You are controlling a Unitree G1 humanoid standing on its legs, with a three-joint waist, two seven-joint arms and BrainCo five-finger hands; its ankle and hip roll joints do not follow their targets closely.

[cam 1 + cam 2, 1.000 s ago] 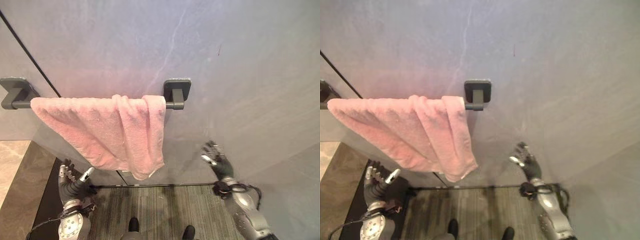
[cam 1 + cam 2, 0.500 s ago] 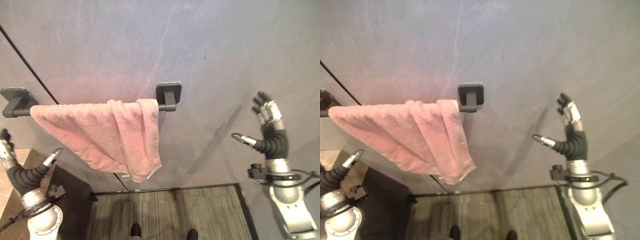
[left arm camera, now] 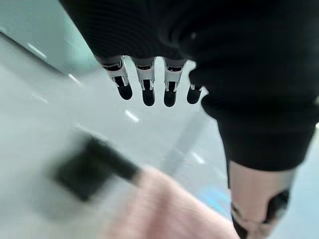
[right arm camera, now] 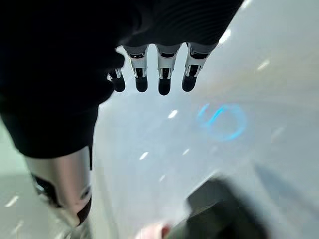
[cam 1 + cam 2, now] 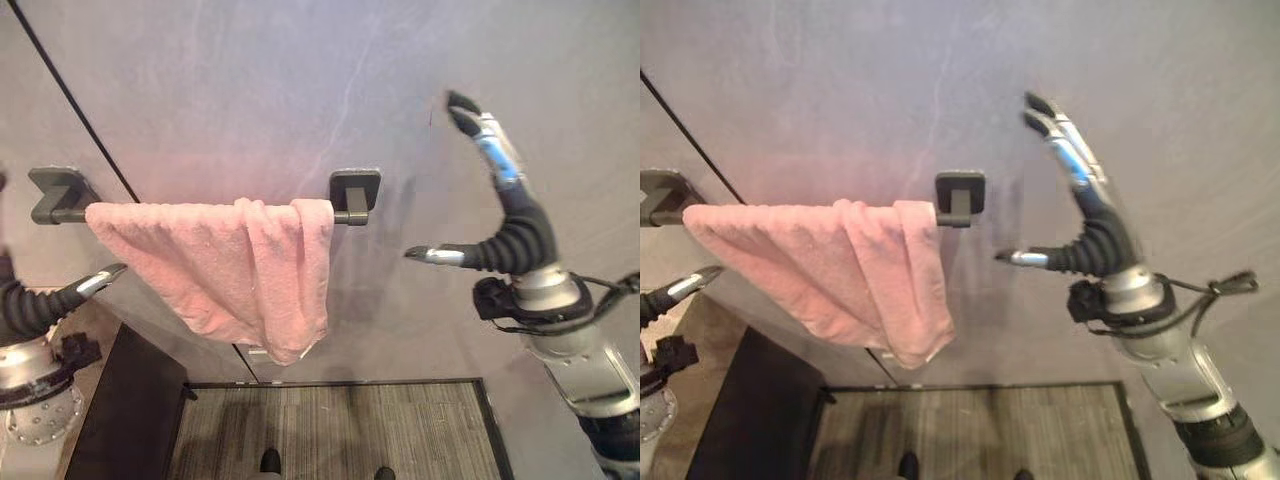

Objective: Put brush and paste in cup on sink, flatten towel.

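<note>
Across the whole background, a smooth grey wall (image 5: 250,90) is seen, crossed by a thin dark seam running diagonally at its left. Below it, a strip of grey ribbed floor mat (image 5: 330,430) is seen, bordered by a dark edge, with a black panel (image 5: 125,410) at its left.

On the wall, a dark towel bar (image 5: 60,213) is fixed between two square brackets, the right bracket (image 5: 355,190) being bare and fully exposed. A pink towel (image 5: 225,265) is draped over the bar. It is bunched rather than flat: folds are gathered toward the right end, and the lower edge slants down from the left to a hanging corner at the lower right. The towel's right edge lies just beside the right bracket. A short bare stretch of bar is left at the left end.

To the right of the towel, the right hand (image 5: 505,215) is raised in front of the wall, well apart from the cloth, with fingers straight and pointing up, thumb spread toward the towel, and nothing held. Open wall lies between it and the bracket.

At the lower left, the left hand (image 5: 45,305) is seen near the towel's left edge, not touching it; its fingers (image 3: 144,89) are extended and nothing is held.
</note>
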